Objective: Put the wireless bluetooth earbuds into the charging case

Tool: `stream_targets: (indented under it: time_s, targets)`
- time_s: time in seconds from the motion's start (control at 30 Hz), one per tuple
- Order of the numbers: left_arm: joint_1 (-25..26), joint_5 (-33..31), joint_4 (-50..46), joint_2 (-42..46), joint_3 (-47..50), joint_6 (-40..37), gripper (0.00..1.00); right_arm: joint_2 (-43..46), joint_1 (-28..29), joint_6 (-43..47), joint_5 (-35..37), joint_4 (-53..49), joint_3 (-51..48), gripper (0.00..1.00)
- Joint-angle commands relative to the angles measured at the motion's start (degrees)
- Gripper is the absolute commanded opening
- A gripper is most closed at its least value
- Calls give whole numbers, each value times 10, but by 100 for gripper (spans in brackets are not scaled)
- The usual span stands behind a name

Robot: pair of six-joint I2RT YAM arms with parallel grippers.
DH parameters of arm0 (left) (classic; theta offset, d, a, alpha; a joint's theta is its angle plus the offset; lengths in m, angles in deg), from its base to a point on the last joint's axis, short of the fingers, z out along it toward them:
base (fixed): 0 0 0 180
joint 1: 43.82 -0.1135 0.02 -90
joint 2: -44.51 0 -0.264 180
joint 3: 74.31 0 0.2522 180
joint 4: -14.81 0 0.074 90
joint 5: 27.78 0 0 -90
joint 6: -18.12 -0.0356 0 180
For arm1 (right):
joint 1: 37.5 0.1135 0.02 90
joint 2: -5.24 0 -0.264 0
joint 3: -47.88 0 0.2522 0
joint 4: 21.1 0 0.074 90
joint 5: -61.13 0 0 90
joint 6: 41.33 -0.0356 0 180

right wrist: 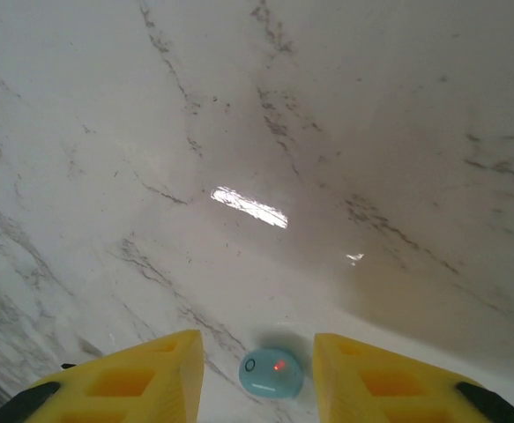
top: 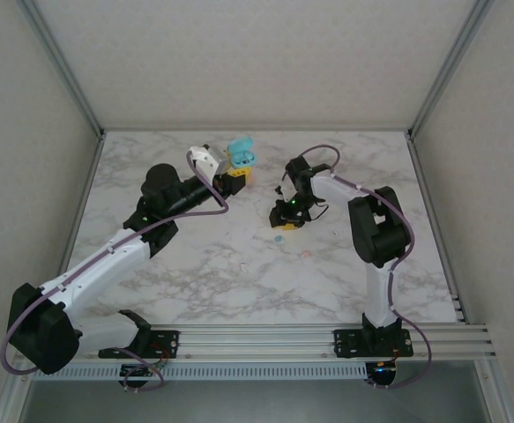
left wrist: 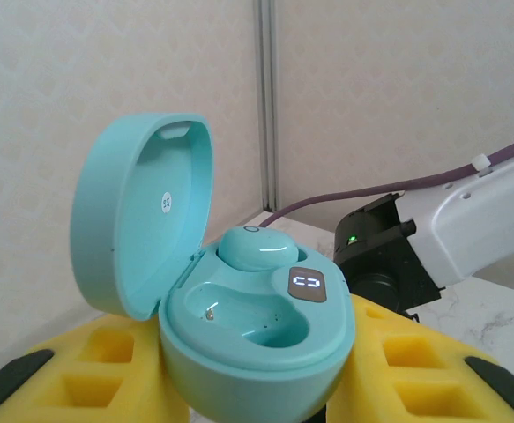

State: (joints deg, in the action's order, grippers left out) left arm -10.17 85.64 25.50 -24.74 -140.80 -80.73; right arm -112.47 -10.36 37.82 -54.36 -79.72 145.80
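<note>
The teal charging case point(left wrist: 257, 335) stands open with its lid up, and my left gripper point(left wrist: 257, 397) is shut on it between yellow pads point(left wrist: 89, 370). One teal earbud point(left wrist: 257, 248) sits in the far slot. The near slot point(left wrist: 248, 317) is empty. From above, the case point(top: 241, 152) hangs at the back middle of the table. A second teal earbud point(right wrist: 271, 373) with a red light lies on the marble. My right gripper point(right wrist: 257, 342) is open around it, with a gap on each side of the earbud. From above, this gripper point(top: 290, 220) is low at mid-table, over the earbud point(top: 279, 238).
A tiny pale pink spot point(top: 306, 254) lies on the marble table point(top: 239, 282) just right of and nearer than the right gripper. Frame posts and walls close in the back and sides. The right arm's black wrist point(left wrist: 380, 256) shows behind the case.
</note>
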Motion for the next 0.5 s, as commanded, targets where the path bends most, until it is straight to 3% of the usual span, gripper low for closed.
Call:
stream_targets:
  time_s: [0.0, 0.47]
  targets:
    - [1, -3, 2, 3, -5, -3, 24, -17, 8, 26, -6, -20, 14, 38]
    - [1, 8, 5, -17, -15, 1, 24, -3, 23, 56, -15, -41, -20, 35]
